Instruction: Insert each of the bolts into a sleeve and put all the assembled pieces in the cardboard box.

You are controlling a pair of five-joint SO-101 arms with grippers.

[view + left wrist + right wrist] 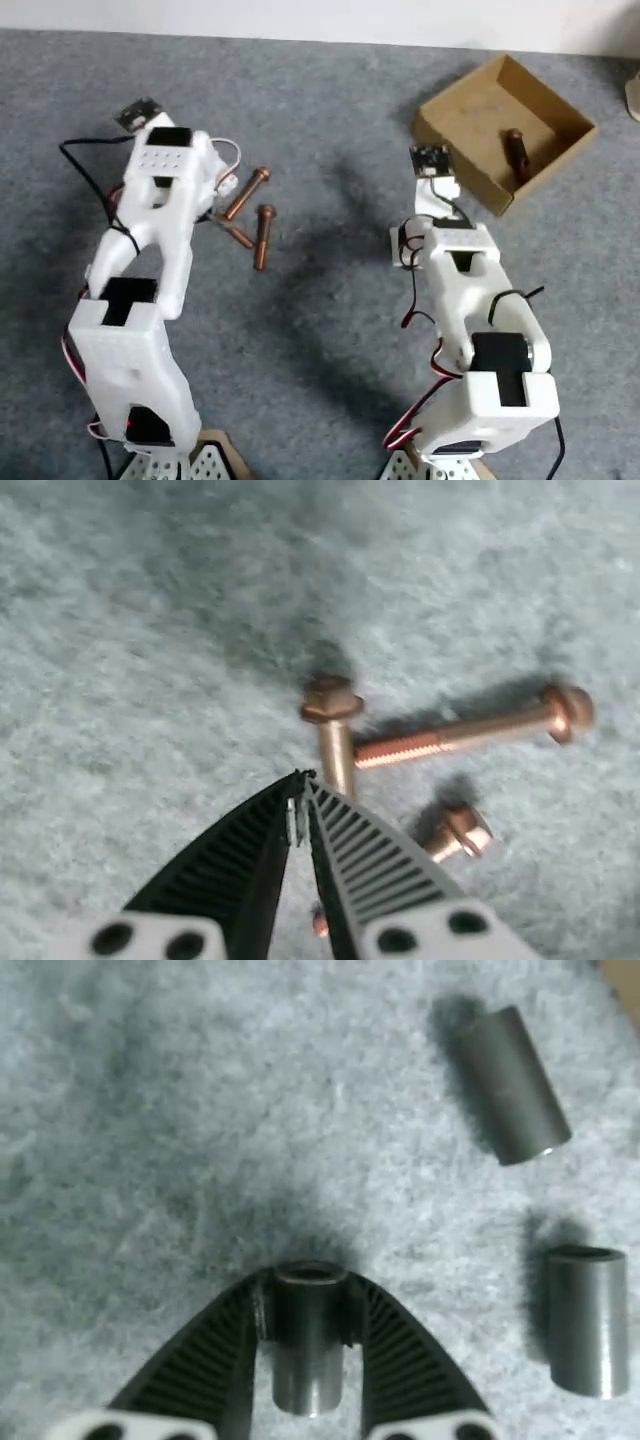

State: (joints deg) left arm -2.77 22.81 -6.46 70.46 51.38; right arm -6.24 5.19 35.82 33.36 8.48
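Note:
Three copper bolts lie close together on the grey carpet: one [336, 730] runs under my left gripper's tip, a longer one [470, 730] lies crosswise beside it, and a third [455, 832] is off to the side. My left gripper [300, 785] hovers over them, shut with nothing in it. A dark sleeve [305, 1350] stands between the fingers of my right gripper [308, 1285], which is shut on it. Two more sleeves [510, 1085] [588, 1320] lie on the carpet nearby. In the high view the bolts [262, 235] lie beside the left arm [165, 200].
The cardboard box [560, 110] stands at the back right, just beyond the right arm [455, 260], with one assembled piece [516, 152] inside. Open carpet lies between the two arms. Cables hang from both arms.

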